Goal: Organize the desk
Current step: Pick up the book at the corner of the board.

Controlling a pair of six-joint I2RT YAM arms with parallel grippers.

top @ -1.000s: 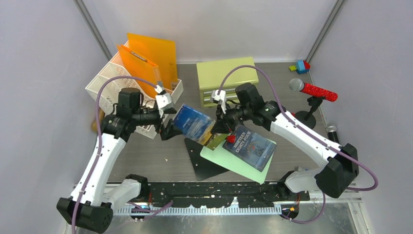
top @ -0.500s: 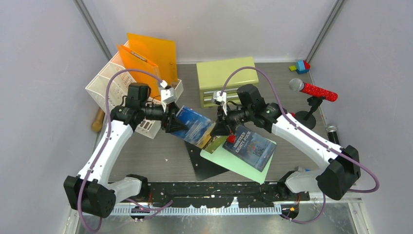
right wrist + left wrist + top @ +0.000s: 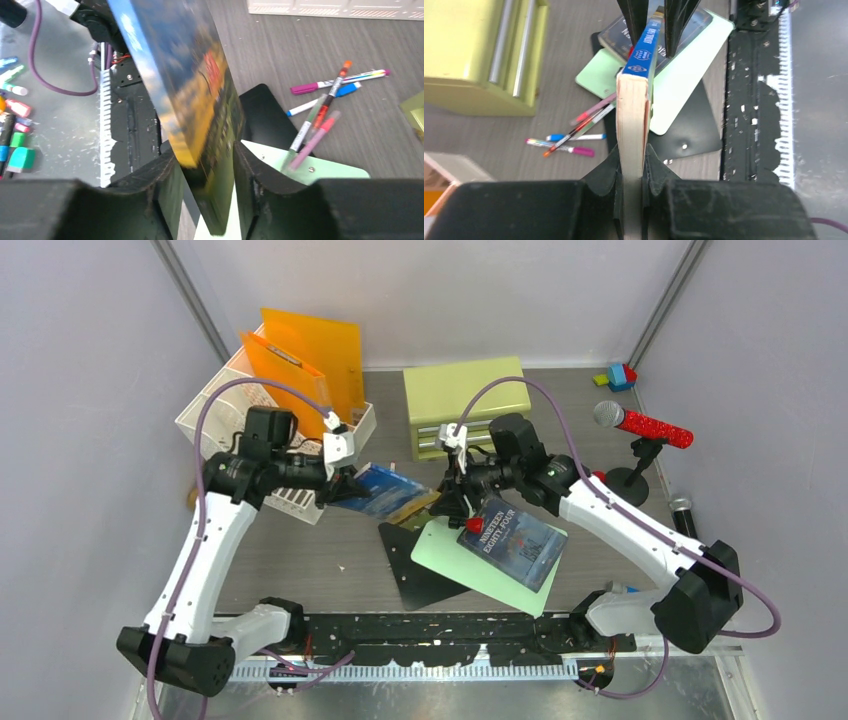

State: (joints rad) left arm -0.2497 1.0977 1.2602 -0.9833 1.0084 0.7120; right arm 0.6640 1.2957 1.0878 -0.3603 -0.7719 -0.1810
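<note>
Desk (image 3: 300, 555) of dark wood grain spans the enclosure floor, its black perforated rail (image 3: 440, 625) along the near edge, and above its middle a blue book (image 3: 385, 490) hangs between the two arms. The left gripper (image 3: 343, 487) is clamped across the covers at the book's left end, while the right gripper (image 3: 452, 502) straddles the right end with fingers parted, a sliver of gap on one side. Beneath lie loose pens (image 3: 574, 137) and a pale green board (image 3: 450, 560) carrying a second book (image 3: 512, 540), with a yellow-green drawer cabinet (image 3: 465, 390) farther back.
</note>
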